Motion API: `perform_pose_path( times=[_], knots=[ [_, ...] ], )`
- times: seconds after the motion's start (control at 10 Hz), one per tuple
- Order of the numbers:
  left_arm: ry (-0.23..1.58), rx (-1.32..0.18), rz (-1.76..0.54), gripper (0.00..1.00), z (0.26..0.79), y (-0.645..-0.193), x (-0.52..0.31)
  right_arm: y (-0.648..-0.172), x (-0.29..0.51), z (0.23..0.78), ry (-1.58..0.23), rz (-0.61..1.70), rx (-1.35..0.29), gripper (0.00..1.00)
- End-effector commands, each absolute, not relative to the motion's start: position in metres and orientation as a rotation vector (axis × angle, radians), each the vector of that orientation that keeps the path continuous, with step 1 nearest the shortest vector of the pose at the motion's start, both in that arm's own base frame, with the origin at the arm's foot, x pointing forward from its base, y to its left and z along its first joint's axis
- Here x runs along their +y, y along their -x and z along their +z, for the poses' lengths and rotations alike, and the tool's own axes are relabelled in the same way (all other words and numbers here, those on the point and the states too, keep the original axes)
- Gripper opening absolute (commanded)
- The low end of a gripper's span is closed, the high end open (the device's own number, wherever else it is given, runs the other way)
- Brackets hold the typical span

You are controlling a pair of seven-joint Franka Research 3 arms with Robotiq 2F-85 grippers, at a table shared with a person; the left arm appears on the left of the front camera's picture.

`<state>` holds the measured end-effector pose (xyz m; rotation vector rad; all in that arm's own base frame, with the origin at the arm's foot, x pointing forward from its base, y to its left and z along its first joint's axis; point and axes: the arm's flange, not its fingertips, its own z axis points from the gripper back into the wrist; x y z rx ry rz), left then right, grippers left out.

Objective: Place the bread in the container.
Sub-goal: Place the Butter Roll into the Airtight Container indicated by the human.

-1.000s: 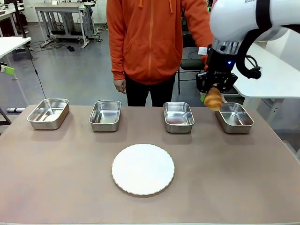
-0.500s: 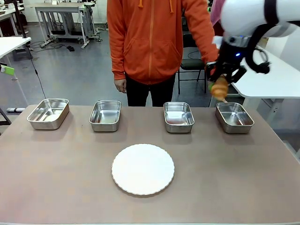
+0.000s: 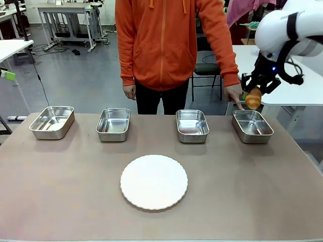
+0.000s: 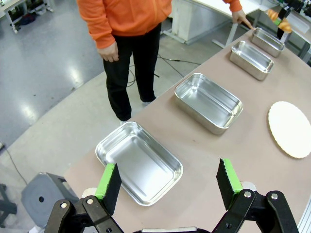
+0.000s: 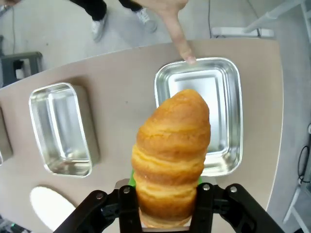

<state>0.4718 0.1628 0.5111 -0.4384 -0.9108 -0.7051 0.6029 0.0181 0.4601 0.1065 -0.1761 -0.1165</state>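
My right tool (image 3: 254, 95) is clenched on the bread (image 5: 171, 155), one croissant, which I hold in the air above the container (image 3: 252, 126). This is the tray at about 2 o'clock of the desk (image 3: 75, 201). The person's hand (image 3: 234, 94) points a finger at its far rim. My left tool (image 4: 167, 187) is released, its pads wide apart, holding nothing. I count four steel trays in a row and one white plate (image 3: 154, 181) at the centre.
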Motion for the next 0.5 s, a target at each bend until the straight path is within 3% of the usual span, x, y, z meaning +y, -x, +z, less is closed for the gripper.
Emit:
perform_pose_path(
  times=[0.0,0.4],
  knots=[
    [0.448,-0.917,-0.708,1.0,0.512,-0.471,0.163,-0.615,-0.001,0.446,-0.12,-0.017,-0.169,0.42],
    [0.448,-0.917,-0.708,1.0,0.512,-0.471,0.163,-0.613,-0.02,0.398,-0.077,0.091,-0.101,0.42]
  ],
)
